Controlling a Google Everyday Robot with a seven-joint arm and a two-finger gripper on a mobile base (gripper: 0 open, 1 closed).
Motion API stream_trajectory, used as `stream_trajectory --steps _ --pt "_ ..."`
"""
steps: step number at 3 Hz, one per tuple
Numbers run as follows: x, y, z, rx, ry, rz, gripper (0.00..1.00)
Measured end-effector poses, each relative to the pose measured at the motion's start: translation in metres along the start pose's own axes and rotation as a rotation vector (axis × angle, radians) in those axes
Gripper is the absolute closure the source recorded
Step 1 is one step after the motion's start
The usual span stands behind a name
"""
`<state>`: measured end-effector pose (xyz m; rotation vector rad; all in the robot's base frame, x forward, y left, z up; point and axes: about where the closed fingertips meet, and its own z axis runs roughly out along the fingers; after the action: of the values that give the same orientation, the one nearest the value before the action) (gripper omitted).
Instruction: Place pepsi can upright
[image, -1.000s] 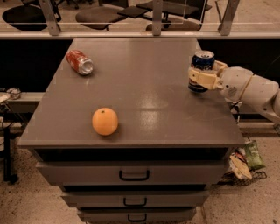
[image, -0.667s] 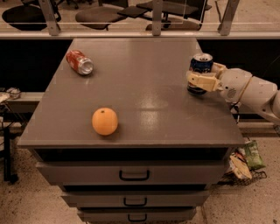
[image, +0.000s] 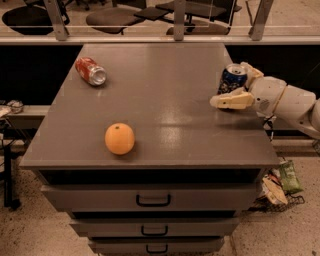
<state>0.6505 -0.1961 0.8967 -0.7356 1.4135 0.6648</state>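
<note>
**Pepsi can upright at R edge of table, gripper open round it**

Camera view: grey table (image: 165, 90) w/ drawers (image: 153, 200) below, seen from the front and above. Pepsi can (image: 233, 79) stands upright on the tabletop, far R side, near the R edge, about mid-depth. Dark blue body, silver top facing up.

Gripper (image: 229, 84) comes in from the R, level w/ the can, at tabletop height. White arm (image: 292, 102) runs off the R edge of the frame. Fingers narrow, open round the can: near finger (image: 232, 101) lies along the can's front lower side, far finger sits behind its upper R side. They can't both be touching it. Near finger looks low over the tabletop; can't tell if it touches the surface.

Red can (image: 91, 71) lies on its side at L rear of the table, silver end pointing front-R, well apart from the pepsi can. Orange (image: 119, 138) sits front-L of centre, near the front edge, apart from both cans.

Chairs (image: 112, 19) behind the table, past a rail. Bags (image: 282, 180) on the floor at R, beside the drawers.
</note>
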Motion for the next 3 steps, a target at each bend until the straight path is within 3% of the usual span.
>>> stream_trajectory --steps 1,2,3 --pt "-0.006 -0.004 -0.006 0.001 0.009 -0.002 0.00" --pt "-0.030 -0.023 -0.035 0.057 0.017 -0.028 0.00" --pt "-0.076 -0.052 -0.084 0.157 -0.031 -0.038 0.00"
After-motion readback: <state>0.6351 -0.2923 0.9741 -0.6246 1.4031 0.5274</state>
